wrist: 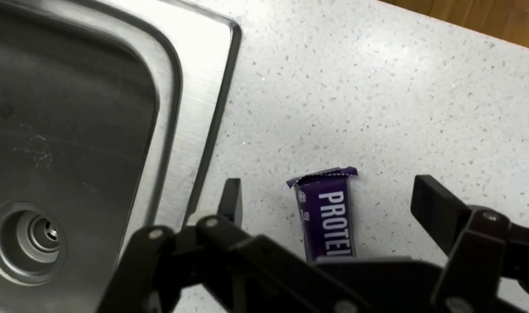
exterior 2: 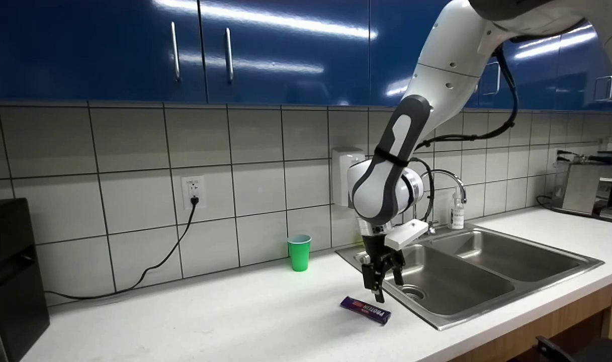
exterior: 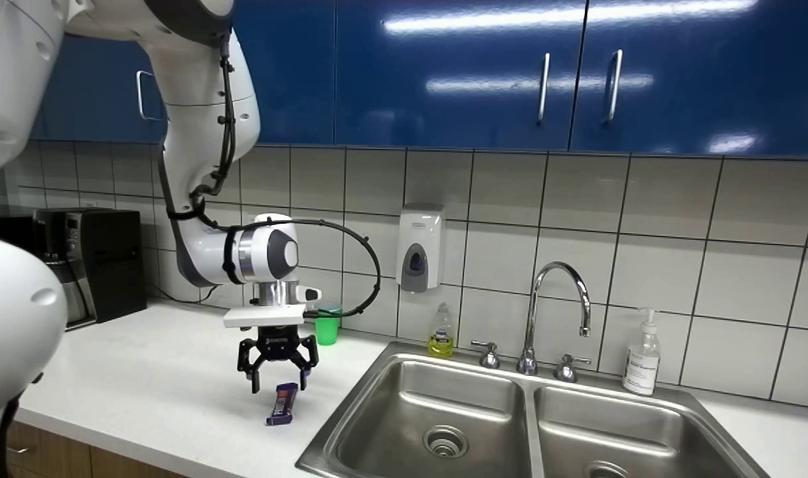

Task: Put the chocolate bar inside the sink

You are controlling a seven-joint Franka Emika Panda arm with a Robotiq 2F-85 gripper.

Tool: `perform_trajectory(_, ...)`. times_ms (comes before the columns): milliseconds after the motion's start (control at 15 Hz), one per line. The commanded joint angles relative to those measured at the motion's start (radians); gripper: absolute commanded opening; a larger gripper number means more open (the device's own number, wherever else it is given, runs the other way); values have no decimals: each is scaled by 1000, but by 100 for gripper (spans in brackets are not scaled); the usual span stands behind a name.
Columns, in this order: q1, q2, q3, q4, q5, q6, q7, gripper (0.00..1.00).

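The chocolate bar lies flat on the white counter, in a purple wrapper lettered PROTEIN. It shows in both exterior views (exterior: 283, 403) (exterior 2: 365, 310) and in the wrist view (wrist: 327, 217), where the gripper body hides its near end. My gripper (exterior: 279, 388) is open and empty, pointing down above the bar; it also shows in an exterior view (exterior 2: 389, 291). In the wrist view the fingertips (wrist: 328, 189) stand either side of the bar, apart from it. The steel double sink (exterior: 356, 401) is beside the bar; its rim also shows in the wrist view (wrist: 194, 108).
A green cup (exterior: 326, 330) stands near the wall behind the gripper. A yellow soap bottle (exterior: 441, 335), the chrome faucet (exterior: 530, 318) and a pump bottle (exterior: 643, 362) stand along the sink's back. A black appliance (exterior 2: 9, 271) stands at the counter's far end from the sink.
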Motion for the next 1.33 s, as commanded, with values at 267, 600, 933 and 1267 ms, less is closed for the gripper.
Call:
perform_trajectory(267,12,41,-1,35,-33,2,-29,100)
perform_trajectory(600,16,89,-6,75,-31,4,-16,100)
perform_trajectory(933,21,136,-6,118,-29,-1,-15,100)
perform_trajectory(1267,26,170,-11,149,-30,-4,-10,100)
